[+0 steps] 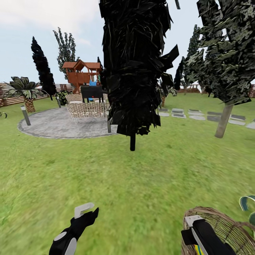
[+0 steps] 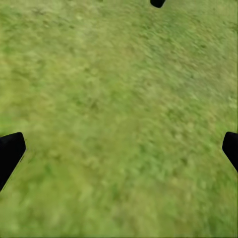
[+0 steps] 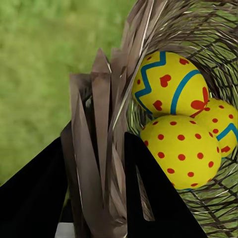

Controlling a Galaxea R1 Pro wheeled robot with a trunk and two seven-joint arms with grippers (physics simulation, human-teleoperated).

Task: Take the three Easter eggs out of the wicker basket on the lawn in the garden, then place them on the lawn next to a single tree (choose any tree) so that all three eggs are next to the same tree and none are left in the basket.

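Easter eggs [image 3: 178, 119] all three inside wicker basket [image 1: 226, 223], right gripper [image 3: 96, 198] at its rim.
Right fingers straddle the rim wall, pinching it or not, cannot tell. Left gripper [image 1: 86, 210] spread over bare lawn [image 1: 141, 184]. Farther off: dark tree [image 1: 134, 67], pale-trunk tree [image 1: 225, 118], paved patio [image 1: 56, 124].

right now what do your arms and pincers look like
Both arms are glossy black with pale grey-white parts. The left pincer has a black finger and a light grey one, with a grey oval patch on the wrist. The right pincer has a black body and a white tip.
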